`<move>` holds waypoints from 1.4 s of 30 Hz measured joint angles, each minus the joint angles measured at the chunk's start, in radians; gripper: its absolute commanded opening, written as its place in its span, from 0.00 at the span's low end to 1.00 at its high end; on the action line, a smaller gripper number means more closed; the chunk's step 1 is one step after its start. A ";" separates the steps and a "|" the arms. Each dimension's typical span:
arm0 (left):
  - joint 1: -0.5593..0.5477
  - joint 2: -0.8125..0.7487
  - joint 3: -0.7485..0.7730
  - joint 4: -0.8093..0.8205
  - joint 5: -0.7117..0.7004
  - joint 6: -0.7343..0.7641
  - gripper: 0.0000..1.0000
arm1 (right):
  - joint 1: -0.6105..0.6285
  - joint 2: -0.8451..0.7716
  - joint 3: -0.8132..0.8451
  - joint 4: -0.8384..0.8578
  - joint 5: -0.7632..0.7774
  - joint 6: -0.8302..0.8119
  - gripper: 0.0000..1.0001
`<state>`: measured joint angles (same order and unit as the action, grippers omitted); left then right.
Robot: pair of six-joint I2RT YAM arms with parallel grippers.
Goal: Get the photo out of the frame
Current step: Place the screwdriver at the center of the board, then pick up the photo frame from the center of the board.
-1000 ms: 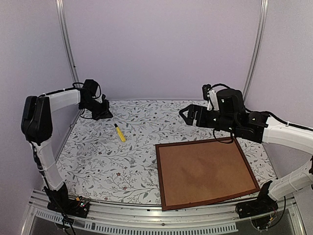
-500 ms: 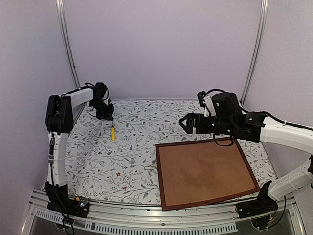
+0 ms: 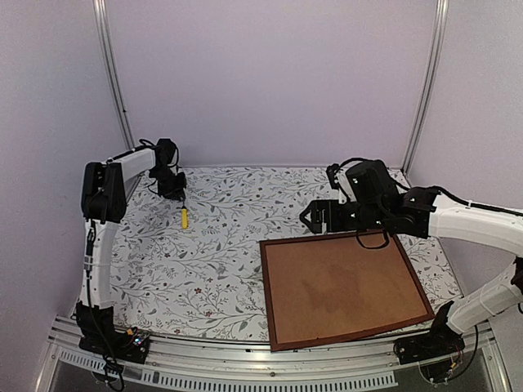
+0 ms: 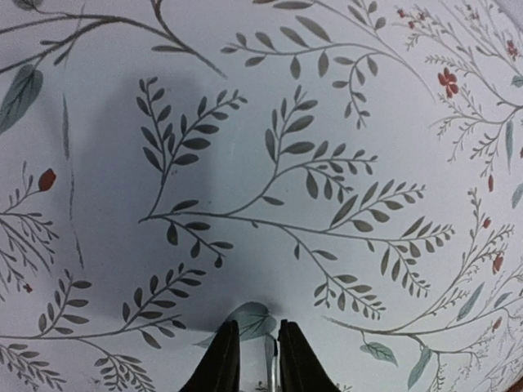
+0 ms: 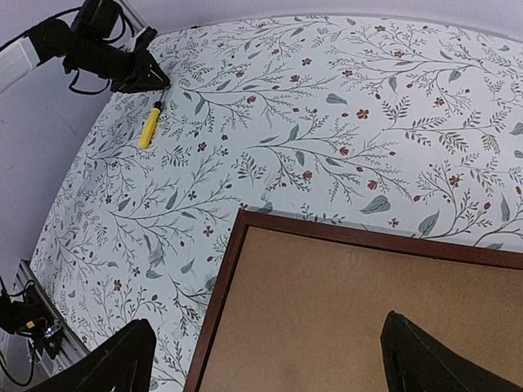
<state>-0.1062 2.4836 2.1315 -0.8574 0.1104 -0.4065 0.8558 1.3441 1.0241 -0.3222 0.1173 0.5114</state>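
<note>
**Frame face-down, only its backing on show**

Nearest me, on the right half of the flowered surface [image 3: 212, 261], lies one frame [image 3: 266, 286] of dark reddish-brown wood, flat, with its near edge close to the surface's front lip. It holds one plain brown backing board [image 3: 343, 286], which fills the opening from rail to rail. The photo cannot be seen, as anything under the board is hidden. The right arm covers a little of the frame's far right corner.

Above the far rail, toward its left end, hangs the right pincer [image 3: 309, 219], released and spread wide with nothing between its jaws.

Far off at the back left lies one small yellow-handled tool [image 3: 185, 218], its dark tip pointing at the left pincer [image 4: 260, 363]. That pincer points down at the cloth, its two fingers [image 4: 222, 359] a narrow slit apart with a thin greyish sliver between them. I cannot tell whether it grips the tool's tip or merely stands over it.
</note>
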 measured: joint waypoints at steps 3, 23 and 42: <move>0.000 0.009 0.000 0.005 -0.001 -0.003 0.25 | 0.000 0.000 -0.001 -0.016 0.000 -0.001 0.99; 0.000 0.006 0.001 0.032 0.007 0.023 0.52 | 0.066 0.076 -0.032 -0.103 -0.020 -0.022 0.99; -0.037 -0.596 -0.625 0.415 0.210 -0.098 0.88 | 0.282 0.463 0.253 -0.315 0.020 0.226 0.70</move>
<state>-0.1429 1.8877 1.5063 -0.4423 0.3206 -0.5041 1.1374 1.8072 1.2770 -0.6369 0.1375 0.7372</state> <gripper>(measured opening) 0.871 0.748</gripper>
